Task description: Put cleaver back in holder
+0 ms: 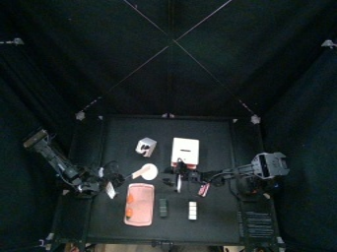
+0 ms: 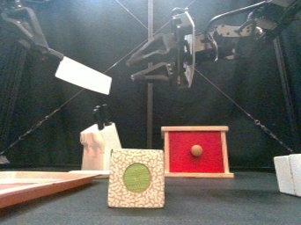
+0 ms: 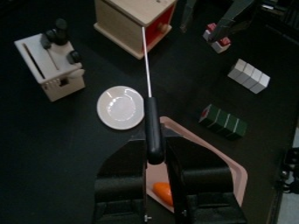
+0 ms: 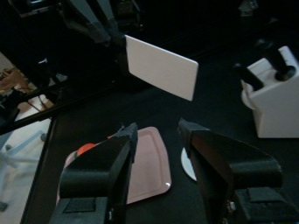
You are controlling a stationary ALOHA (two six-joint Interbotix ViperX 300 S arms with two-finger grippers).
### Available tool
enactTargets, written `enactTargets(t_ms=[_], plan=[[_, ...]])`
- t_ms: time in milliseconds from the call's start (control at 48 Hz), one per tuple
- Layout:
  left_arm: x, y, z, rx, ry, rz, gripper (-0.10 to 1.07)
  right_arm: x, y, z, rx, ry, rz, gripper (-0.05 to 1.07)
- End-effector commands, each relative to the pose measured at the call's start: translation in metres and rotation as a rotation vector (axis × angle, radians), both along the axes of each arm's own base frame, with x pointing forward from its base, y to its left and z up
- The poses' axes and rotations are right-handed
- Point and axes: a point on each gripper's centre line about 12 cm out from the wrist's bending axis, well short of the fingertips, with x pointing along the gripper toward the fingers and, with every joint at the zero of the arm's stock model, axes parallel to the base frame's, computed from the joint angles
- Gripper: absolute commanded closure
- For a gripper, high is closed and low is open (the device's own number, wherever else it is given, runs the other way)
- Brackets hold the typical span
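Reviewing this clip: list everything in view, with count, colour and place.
Cleaver: 1, white blade, black handle; held up in left pincer.
Holder: 1, white, knives in it; left of red box.
Plate: 1, white; near holder.
Board: 1, pink; front left.
Red box: 1, red front, wooden frame; centre back.
Patterned face: 1, cream, green oval; front end of dark block.
Dark block: 1, green; beside board.
White blocks: 1 row; right.
Left pincer: shut on cleaver handle.
Right pincer: open, above table.
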Motion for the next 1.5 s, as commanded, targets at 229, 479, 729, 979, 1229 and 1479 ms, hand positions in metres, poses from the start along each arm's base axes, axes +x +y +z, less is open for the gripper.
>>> enactTargets(t_ms=[229, 479, 729, 979, 1229, 1479], plan=[[0.004, 0.04, 0.056, -0.049, 0.089, 0.143, 0.55, -0.017, -0.015, 0.014, 0.017, -0.052, -0.06, 0.39], [-0.002, 0.073, 0.078, -0.073, 0.071, 0.247, 0.55, -0.024, -0.021, 0.011, 0.031, -0.045, -0.084, 0.49], [-0.008, 0.095, 0.066, -0.132, 0.15, 0.307, 0.55, -0.024, -0.023, 0.01, 0.033, -0.044, -0.091, 0.51], [-0.005, 0.103, 0.048, -0.21, 0.173, 0.294, 0.55, -0.025, -0.025, 0.009, 0.036, -0.042, -0.097, 0.51], [-0.003, 0.111, 0.04, -0.227, 0.191, 0.313, 0.55, -0.021, -0.033, 0.01, 0.037, -0.046, -0.121, 0.51], [0.01, 0.118, 0.03, -0.215, 0.245, 0.315, 0.55, 0.002, -0.08, 0.013, 0.039, -0.072, -0.237, 0.51]])
